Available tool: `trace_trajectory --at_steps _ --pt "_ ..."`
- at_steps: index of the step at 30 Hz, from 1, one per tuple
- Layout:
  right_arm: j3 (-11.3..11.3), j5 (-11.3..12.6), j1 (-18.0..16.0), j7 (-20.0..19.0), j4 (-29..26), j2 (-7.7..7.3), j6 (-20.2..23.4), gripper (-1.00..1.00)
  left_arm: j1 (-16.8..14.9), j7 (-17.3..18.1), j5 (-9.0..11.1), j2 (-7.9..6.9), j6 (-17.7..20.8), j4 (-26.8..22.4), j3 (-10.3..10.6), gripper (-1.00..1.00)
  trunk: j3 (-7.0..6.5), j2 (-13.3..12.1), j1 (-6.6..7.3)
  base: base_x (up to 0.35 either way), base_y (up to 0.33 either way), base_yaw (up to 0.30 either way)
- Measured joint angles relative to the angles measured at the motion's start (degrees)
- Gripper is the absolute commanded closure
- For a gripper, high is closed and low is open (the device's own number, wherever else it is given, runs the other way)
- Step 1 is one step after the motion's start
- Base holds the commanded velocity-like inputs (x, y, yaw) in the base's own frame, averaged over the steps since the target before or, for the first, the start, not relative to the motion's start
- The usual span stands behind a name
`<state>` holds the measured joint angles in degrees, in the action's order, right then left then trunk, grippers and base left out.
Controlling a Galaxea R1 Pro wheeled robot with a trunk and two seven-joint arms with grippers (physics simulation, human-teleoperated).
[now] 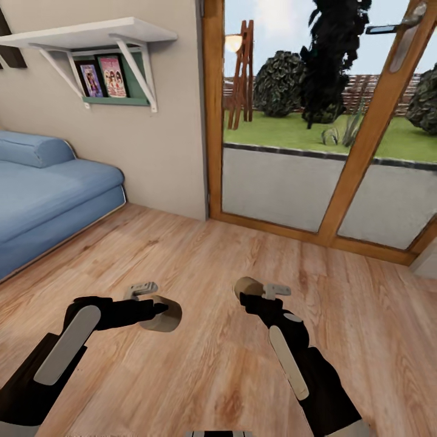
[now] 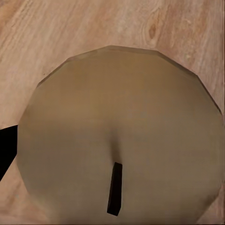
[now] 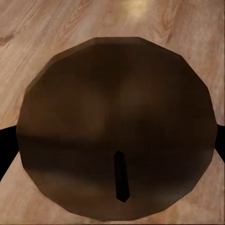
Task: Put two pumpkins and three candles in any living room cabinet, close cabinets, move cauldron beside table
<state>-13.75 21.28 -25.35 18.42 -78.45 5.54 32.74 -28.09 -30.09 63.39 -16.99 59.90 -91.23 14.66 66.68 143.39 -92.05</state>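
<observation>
Carried two candles at once, one in each hand, most likely to save a trip. Pinched the first candle (image 1: 165, 315) in the left hand (image 1: 159, 307), low and left of the middle in the head view. Pinched the second candle (image 1: 245, 286) in the right hand (image 1: 251, 296), low and just right of the middle. Kept both up off the wood floor (image 1: 200, 249) and well apart from each other, probably to stop any bumping or rolling. Gripped each one by its round sides, with black fingers (image 3: 5, 140) peeking out at the edges of the right wrist view. Turned the wick ends toward the wrist cameras, with the thin dark wick (image 2: 115, 194) plain to see on each top. Faced a big glass door (image 1: 303, 182) at the upper right, with a green garden behind it. Passed a blue sofa (image 1: 48, 194) at the left edge and a white shelf (image 1: 91, 33) at the upper left. Needed a turn toward the cabinet next, by the look of it.
</observation>
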Motion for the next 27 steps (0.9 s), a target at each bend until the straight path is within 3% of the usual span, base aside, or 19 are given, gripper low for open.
trace_trajectory --at_steps 8,13,19,21,23,25,27 --pt "1.6 -0.1 0.0 0.0 0.0 -0.01 0.1 1.00 0.0 0.0 0.0 0.00 0.0 0.0 0.0 1.00 -0.40 0.0 0.02 -0.167 -0.122 -0.262" --pt "3.6 0.1 0.0 -0.1 0.0 0.00 2.2 1.00 0.0 -0.1 0.0 0.05 -0.1 -0.1 0.0 1.00 -1.78 -0.1 0.16 -0.017 -0.012 -0.248" --pt "4.3 0.2 0.0 0.0 0.1 -0.02 3.7 1.00 -0.1 -0.1 0.0 0.08 0.0 -0.1 0.2 1.00 -3.46 -0.1 0.31 -0.002 -0.002 -0.240" --pt "5.5 -0.1 0.0 0.0 0.0 -0.02 5.2 1.00 -0.1 -0.2 -0.1 0.08 0.0 -0.1 0.2 1.00 -4.04 -0.2 0.37 0.000 0.000 -0.229" --pt "8.7 -0.7 0.0 0.1 0.1 -0.03 6.9 1.00 -0.1 -0.2 -0.1 0.10 0.0 -0.1 0.3 1.00 -4.53 -0.9 0.78 0.000 0.000 -0.226" --pt "12.3 -1.0 0.0 0.1 -0.8 -0.02 11.2 1.00 -0.1 -0.2 -0.1 0.09 0.0 -0.1 0.3 1.00 -5.02 -1.7 1.22 0.000 0.000 -0.224" --pt "13.6 -0.4 0.3 0.1 -1.6 -0.04 14.7 1.00 -0.1 -0.2 -0.1 0.09 0.0 0.0 0.7 1.00 -5.51 -2.5 1.66 0.000 0.000 -0.223"
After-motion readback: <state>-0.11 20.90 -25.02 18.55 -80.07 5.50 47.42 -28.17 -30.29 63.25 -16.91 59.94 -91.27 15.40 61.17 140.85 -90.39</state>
